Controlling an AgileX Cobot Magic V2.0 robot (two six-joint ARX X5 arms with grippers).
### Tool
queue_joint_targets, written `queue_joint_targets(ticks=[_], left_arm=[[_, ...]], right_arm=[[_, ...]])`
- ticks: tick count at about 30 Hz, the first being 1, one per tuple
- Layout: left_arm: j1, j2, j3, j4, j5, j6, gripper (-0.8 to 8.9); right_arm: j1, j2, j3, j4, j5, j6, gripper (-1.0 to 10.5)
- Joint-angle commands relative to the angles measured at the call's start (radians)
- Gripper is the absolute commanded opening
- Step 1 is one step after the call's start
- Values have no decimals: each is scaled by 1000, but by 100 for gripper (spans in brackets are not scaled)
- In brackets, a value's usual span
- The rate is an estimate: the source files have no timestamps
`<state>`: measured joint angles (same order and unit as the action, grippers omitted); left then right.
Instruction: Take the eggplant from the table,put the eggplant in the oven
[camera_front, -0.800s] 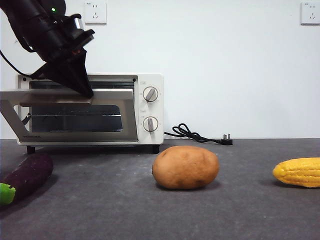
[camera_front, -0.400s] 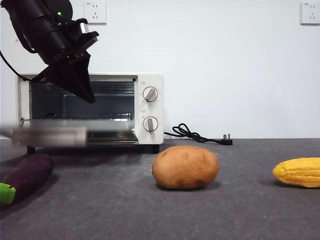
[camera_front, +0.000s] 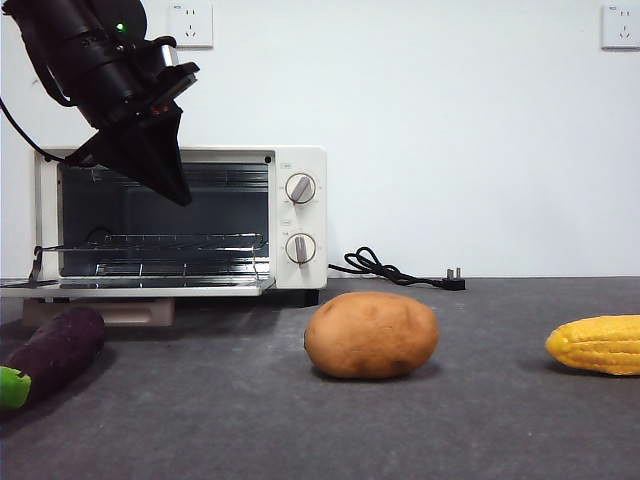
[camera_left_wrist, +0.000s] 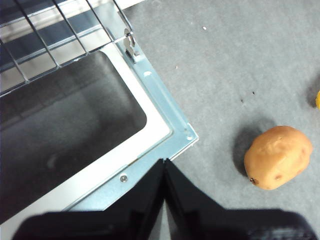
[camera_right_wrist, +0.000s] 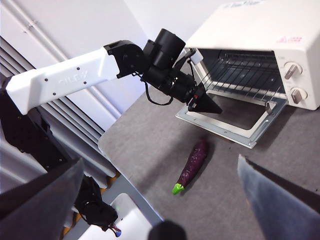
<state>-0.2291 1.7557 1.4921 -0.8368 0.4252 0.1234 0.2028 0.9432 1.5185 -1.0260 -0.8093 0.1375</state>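
With the toaster oven (camera_front: 180, 220) door down and the left tool (camera_left_wrist: 165, 167) pinched together above it, the eggplant (camera_front: 55, 350) lies beside the door's edge, so a downward reach risks striking the door.

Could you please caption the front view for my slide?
Shut left gripper above open cream-white oven; dark purple eggplant on table.

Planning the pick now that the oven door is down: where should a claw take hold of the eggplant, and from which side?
Grip the eggplant around its purple middle, coming straight down from above. It lies flat on the table with open space along both long sides, so the jaws can close across its slim width, clear of the green stem.
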Motion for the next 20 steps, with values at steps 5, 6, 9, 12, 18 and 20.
queue_joint_targets(ticks=[5, 6, 9, 12, 18, 20], left_arm=[[-1, -115, -9, 8, 0, 10, -6], [-1, -145, -9, 8, 0, 10, -6], [-1, -248, -9, 9, -10, 2, -6], [-1, -369, -9, 7, -37, -6, -6], [-1, -631, -9, -1, -138, -38, -6], [-1, -710, -9, -14, -179, -38, -6]], right_arm=[[24, 21, 1, -10, -2, -11, 629], [33, 26, 1, -15, -2, -11, 629], [61, 48, 1, -27, -2, -10, 629], [89, 72, 1, -36, -2, -11, 629], [175, 141, 1, -42, -1, -15, 626], [211, 166, 1, -39, 5, -19, 626]])
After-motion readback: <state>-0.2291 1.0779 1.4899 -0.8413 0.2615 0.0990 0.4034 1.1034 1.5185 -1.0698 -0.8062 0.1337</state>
